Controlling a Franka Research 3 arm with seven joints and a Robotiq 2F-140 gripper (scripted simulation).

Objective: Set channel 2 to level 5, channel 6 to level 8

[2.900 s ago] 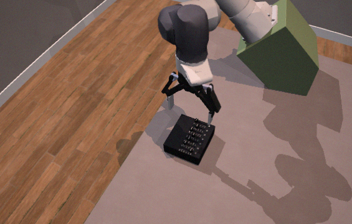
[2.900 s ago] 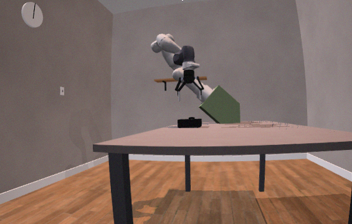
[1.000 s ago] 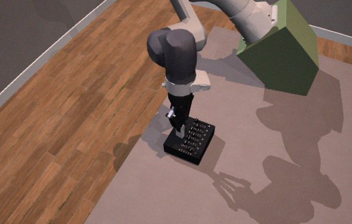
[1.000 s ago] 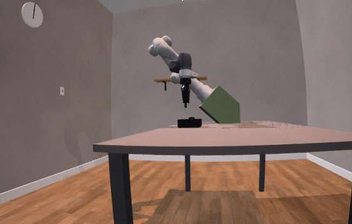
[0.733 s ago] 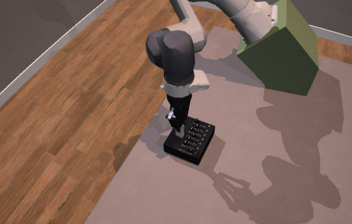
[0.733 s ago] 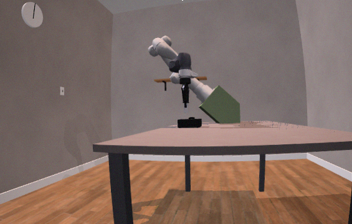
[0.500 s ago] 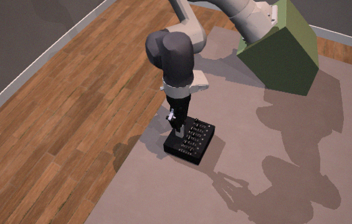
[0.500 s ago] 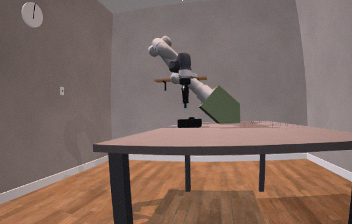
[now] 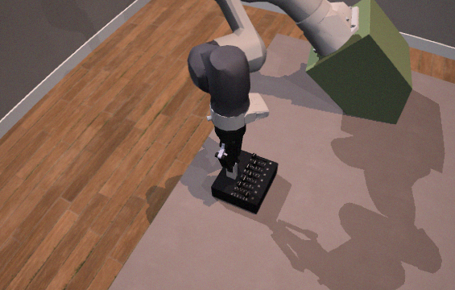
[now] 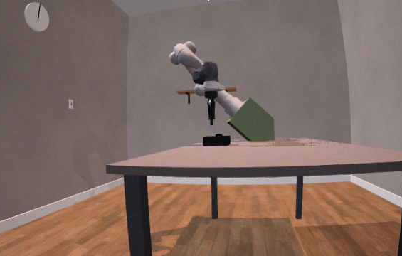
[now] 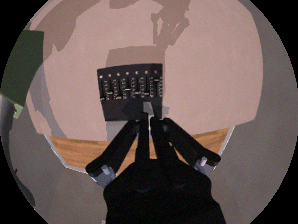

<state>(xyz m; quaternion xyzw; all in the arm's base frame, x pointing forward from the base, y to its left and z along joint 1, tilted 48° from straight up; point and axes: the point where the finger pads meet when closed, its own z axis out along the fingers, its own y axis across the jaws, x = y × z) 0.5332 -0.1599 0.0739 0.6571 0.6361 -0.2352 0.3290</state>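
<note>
The lighting desk (image 9: 246, 185) is a small black box with a row of several faders, standing flat near the table's left edge. It also shows in the exterior view (image 10: 216, 140) and in the wrist view (image 11: 131, 91). My gripper (image 9: 231, 174) (image 10: 211, 127) points straight down, shut with its fingertips together and nothing between them. It hangs a little above the desk, clear of the faders. In the wrist view the fingertips (image 11: 148, 110) lie over the desk's near edge. The fader levels are too small to read.
A large green box (image 9: 363, 66) holds the arm's base at the back of the table. The table's left edge (image 9: 163, 193) runs close beside the desk, with wooden floor below. A wall shelf (image 10: 186, 92) hangs behind the arm.
</note>
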